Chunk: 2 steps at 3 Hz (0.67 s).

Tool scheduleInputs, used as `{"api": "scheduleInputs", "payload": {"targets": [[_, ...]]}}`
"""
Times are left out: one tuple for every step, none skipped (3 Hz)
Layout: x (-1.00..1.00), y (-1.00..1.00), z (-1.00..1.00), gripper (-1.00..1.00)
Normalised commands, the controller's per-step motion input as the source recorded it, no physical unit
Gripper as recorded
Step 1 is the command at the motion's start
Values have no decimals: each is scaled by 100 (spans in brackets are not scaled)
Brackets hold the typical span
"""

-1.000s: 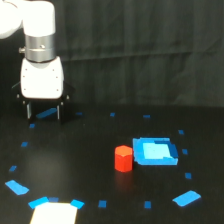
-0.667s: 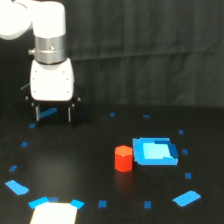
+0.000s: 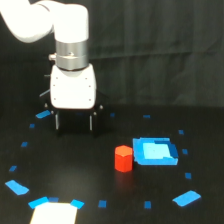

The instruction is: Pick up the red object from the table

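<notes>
exterior view | step: approach | gripper (image 3: 74,121) fingers apart, empty, far-left of block (image 3: 123,158) on table (image 3: 90,170) | next: shift right and nearer, descend over block, close

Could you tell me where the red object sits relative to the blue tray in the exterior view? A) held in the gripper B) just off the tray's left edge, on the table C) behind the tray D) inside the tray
B: the red object stands on the table just off the left edge of the blue tray.
</notes>
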Motion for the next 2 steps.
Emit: {"api": "scheduleInputs", "payload": {"targets": [[100,-100,-31,100],[100,-100,-22,100]]}}
